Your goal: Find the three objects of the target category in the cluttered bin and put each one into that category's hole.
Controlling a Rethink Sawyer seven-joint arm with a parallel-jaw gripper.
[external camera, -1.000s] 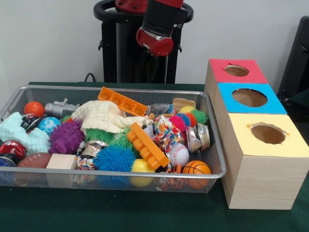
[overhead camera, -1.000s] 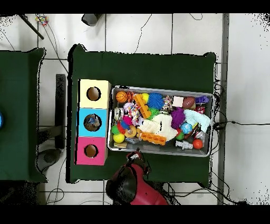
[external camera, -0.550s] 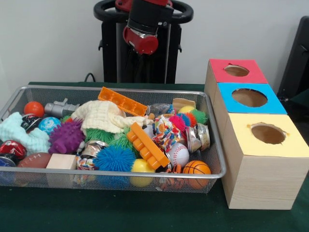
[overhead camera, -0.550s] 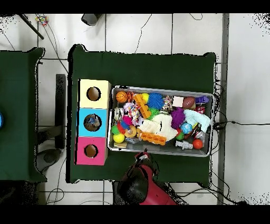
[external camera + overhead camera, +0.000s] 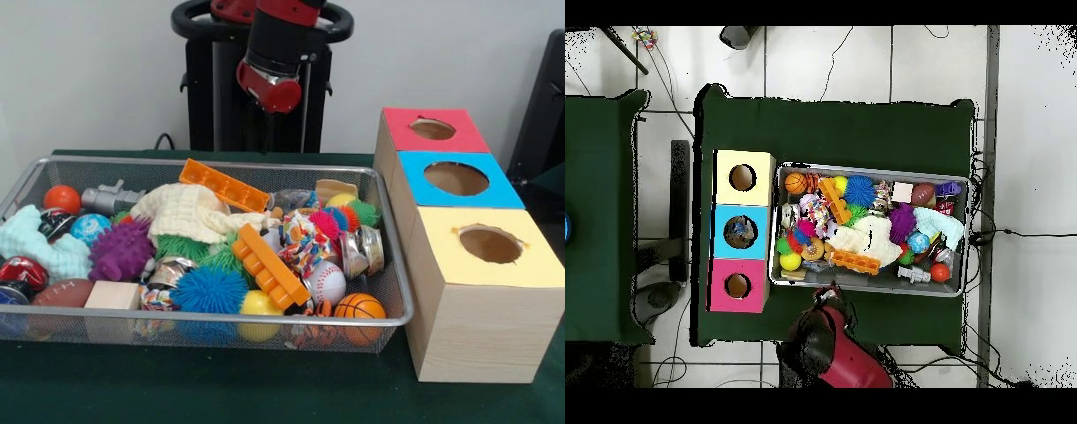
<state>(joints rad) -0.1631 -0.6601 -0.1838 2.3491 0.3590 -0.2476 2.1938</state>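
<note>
Shifted slightly sideways since half a second ago, the claw [image 5: 268, 88] hangs high behind the wire bin [image 5: 388, 256], beyond its far rim; whether its tips are spread or closed, cannot tell. Nothing visible in its hold. Bin packed: orange block strip [image 5: 269, 265], blue spiky ball [image 5: 208, 290], baseball [image 5: 327, 281], mini basketball [image 5: 359, 307], cream cloth [image 5: 190, 210], purple spiky ball [image 5: 121, 250]. Beside the bin stand red box [image 5: 433, 130], blue box [image 5: 456, 179], yellow box [image 5: 488, 246], each holed on top.
</note>
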